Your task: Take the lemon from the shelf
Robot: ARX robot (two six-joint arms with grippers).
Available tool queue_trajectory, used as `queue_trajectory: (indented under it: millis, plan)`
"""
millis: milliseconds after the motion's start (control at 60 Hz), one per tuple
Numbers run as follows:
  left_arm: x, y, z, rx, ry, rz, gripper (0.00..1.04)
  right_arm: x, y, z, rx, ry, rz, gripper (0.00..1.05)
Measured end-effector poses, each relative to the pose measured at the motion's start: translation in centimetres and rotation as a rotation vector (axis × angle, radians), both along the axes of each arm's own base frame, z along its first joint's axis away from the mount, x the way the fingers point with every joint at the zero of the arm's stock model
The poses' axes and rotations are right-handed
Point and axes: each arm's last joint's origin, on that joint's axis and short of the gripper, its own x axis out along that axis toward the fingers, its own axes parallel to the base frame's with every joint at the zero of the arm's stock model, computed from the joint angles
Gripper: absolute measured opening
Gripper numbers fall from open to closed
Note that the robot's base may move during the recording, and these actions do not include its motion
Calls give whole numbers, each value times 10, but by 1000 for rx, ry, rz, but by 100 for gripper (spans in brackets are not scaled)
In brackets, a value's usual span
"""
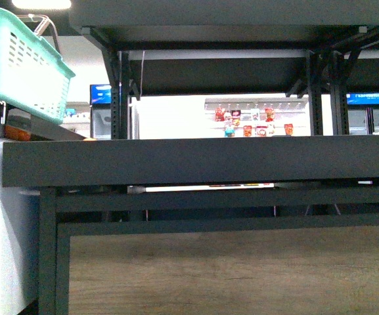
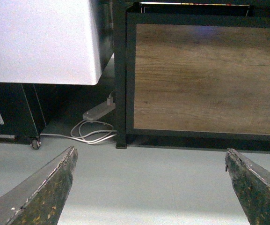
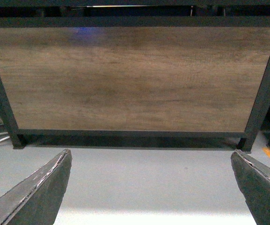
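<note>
Nothing is done yet: the lemon is not in view, perhaps lying on the shelf (image 1: 196,161) deck seen edge-on; left gripper (image 2: 149,150) and right gripper (image 3: 151,152) hang spread and empty below that deck

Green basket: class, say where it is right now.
The basket is at the upper left of the front view, above the white cabinet and left of the shelf; neither wrist view shows it.
</note>
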Motion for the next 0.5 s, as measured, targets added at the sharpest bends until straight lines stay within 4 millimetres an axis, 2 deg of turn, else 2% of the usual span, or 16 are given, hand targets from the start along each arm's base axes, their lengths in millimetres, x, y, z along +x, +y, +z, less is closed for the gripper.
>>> queue_trajectory:
  millis: [500]
  plan:
    - [0, 0, 0, 0, 0, 0, 97, 0, 0, 0, 0, 0, 0, 102]
